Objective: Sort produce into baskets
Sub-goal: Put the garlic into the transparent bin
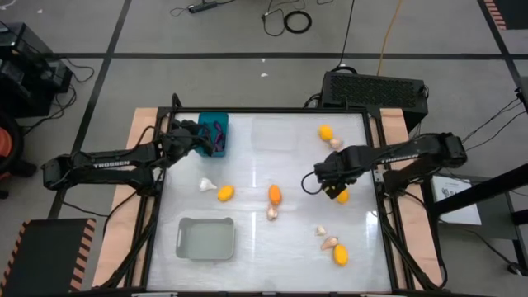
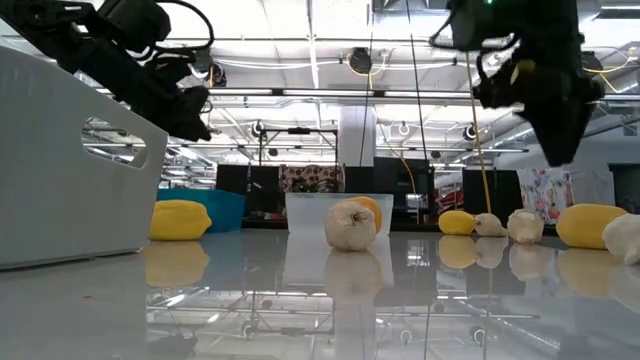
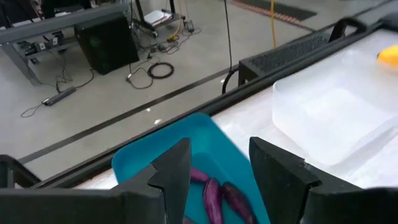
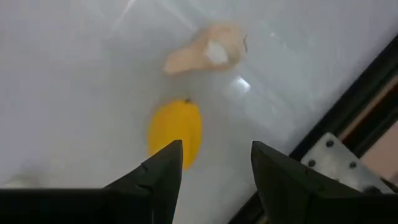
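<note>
both grippers stand open and empty. left gripper hangs over the teal basket at the table's 11 o'clock, jaws apart above the purple eggplants lying inside, probably where that kind is meant to go. right gripper hovers over a yellow oval near 3 o'clock, likely lining up to grasp it, a garlic bulb just beyond. clear basket sits at 12, grey basket at 7. from overhead the right arm covers most of that oval, and the clear basket barely shows.
</note>
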